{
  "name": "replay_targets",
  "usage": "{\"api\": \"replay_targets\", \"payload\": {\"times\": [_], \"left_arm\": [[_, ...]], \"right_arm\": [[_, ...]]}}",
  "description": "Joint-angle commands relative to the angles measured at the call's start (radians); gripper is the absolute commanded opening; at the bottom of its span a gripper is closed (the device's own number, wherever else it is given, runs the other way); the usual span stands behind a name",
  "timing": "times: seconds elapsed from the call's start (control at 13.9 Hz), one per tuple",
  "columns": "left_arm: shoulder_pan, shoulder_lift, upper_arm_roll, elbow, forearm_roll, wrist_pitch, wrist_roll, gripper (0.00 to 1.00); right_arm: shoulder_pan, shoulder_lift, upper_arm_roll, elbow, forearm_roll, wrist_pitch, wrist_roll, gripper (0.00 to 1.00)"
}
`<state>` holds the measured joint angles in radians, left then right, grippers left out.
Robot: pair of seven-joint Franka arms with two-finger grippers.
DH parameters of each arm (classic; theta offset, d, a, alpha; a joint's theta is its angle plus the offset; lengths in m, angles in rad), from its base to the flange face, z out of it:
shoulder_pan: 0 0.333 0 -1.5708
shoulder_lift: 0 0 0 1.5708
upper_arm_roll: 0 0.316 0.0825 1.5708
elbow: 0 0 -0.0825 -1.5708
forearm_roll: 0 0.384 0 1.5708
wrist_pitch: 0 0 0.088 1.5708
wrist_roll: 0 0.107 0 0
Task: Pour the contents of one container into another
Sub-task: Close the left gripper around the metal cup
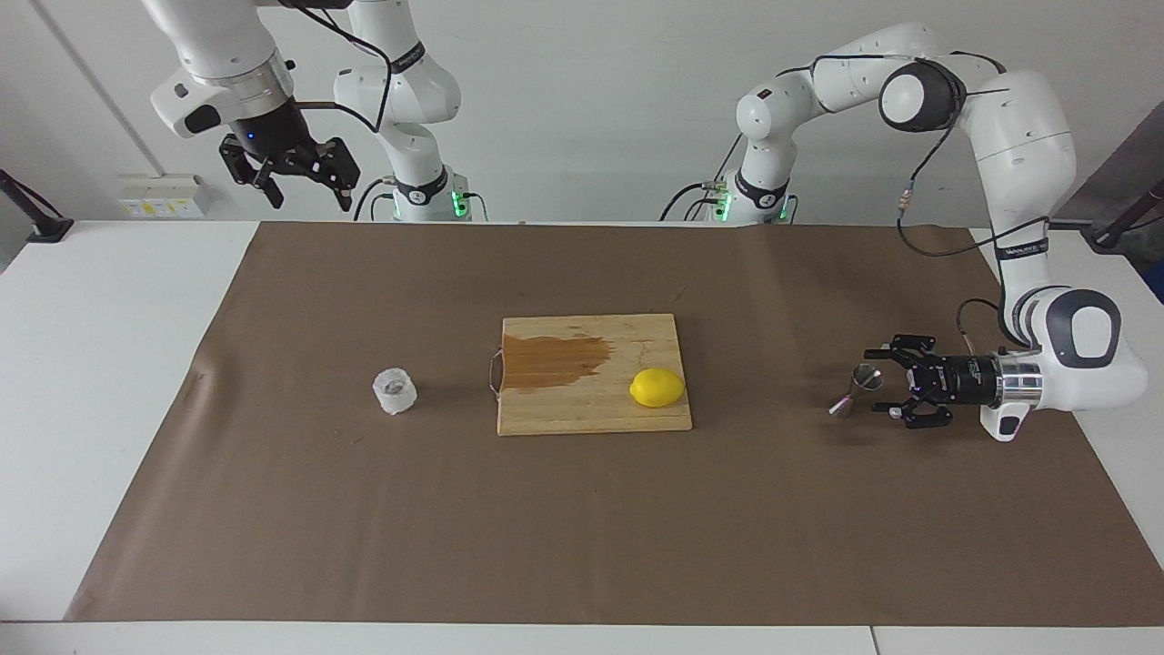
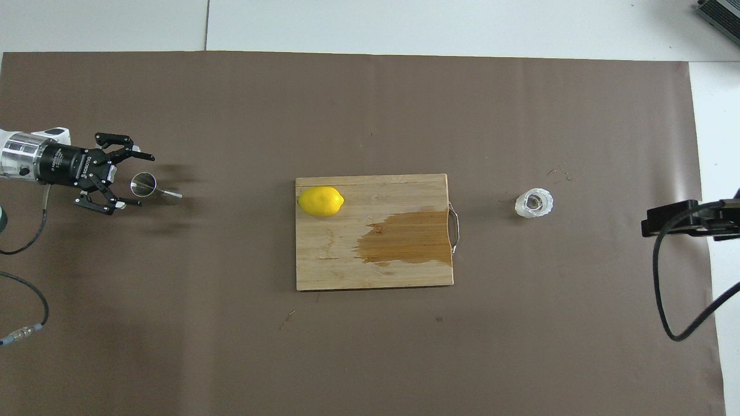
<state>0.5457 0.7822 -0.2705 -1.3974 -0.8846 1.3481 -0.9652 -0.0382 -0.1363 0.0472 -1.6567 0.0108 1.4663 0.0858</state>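
Note:
The clear textured glass cup (image 1: 394,391) stands on the brown mat toward the right arm's end of the table; it also shows in the overhead view (image 2: 534,203). The silver jigger (image 1: 859,387) sits toward the left arm's end and looks tilted; it shows in the overhead view too (image 2: 151,188). My left gripper (image 1: 884,382) is low over the mat, held sideways and open, its fingertips on either side of the jigger's upper rim (image 2: 144,179). I cannot tell if they touch it. My right gripper (image 1: 300,177) is open and empty, raised high at its own end, well away from the cup.
A wooden cutting board (image 1: 591,414) (image 2: 324,260) with a dark wet stain lies mid-table between cup and jigger. A yellow lemon (image 1: 657,387) rests on the board's end toward the jigger (image 2: 321,201). A brown mat (image 1: 582,546) covers the table.

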Motion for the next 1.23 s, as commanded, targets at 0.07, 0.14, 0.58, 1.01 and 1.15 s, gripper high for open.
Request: {"api": "replay_targets", "payload": {"times": [0.07, 0.14, 0.58, 1.01, 1.15], "left_arm": [[0.023, 0.022, -0.019, 0.028, -0.007, 0.003, -0.014, 1.0], [0.025, 0.022, -0.019, 0.028, -0.005, 0.003, -0.006, 1.0], [0.031, 0.022, -0.019, 0.021, 0.001, 0.003, 0.039, 1.0], [0.03, 0.02, -0.019, 0.009, 0.013, 0.006, 0.072, 1.0], [0.03, 0.02, -0.019, 0.006, 0.033, 0.008, 0.086, 1.0]], "right_arm": [[-0.017, -0.025, 0.007, -0.025, 0.003, -0.001, -0.028, 1.0], [-0.017, -0.025, 0.005, -0.026, 0.003, -0.001, -0.028, 1.0], [-0.017, -0.025, 0.005, -0.026, 0.003, -0.001, -0.028, 1.0], [-0.017, -0.025, 0.005, -0.026, 0.003, -0.001, -0.028, 1.0], [-0.017, -0.025, 0.005, -0.026, 0.003, -0.003, -0.028, 1.0]]}}
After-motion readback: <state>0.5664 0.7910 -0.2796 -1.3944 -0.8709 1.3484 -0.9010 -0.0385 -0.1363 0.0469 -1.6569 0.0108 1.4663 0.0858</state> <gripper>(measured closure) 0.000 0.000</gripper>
